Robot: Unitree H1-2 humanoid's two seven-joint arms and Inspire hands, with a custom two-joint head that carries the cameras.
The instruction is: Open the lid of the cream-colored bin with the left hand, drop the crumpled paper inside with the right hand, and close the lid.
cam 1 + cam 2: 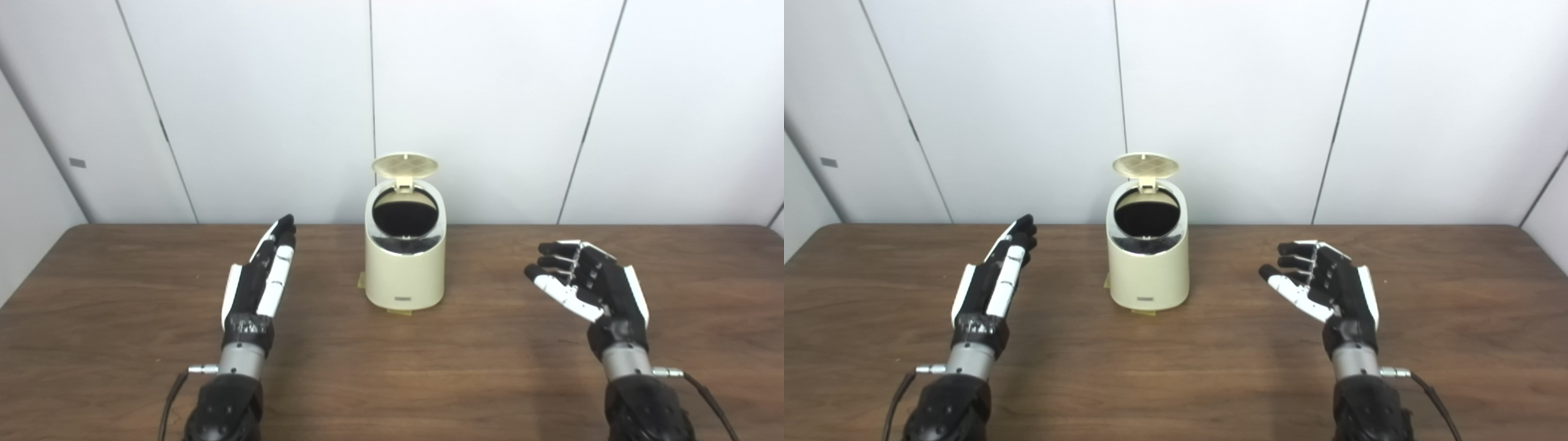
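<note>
With the lid (405, 163) of the cream-colored bin (405, 269) standing upright at the table's (122, 343) centre and no crumpled paper visible, the empty, spread left hand (260, 278) should press the lid down from behind while the right hand (588, 278), empty with fingers apart, remains clear.

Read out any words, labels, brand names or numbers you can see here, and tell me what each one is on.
No text here can be read.
Small dark label low on the front of the cream-colored bin: too small and blurred to read.
Small grey plate on the wall panel at left: no legible marking.
Left hand, right hand, table: no lettering visible.
</note>
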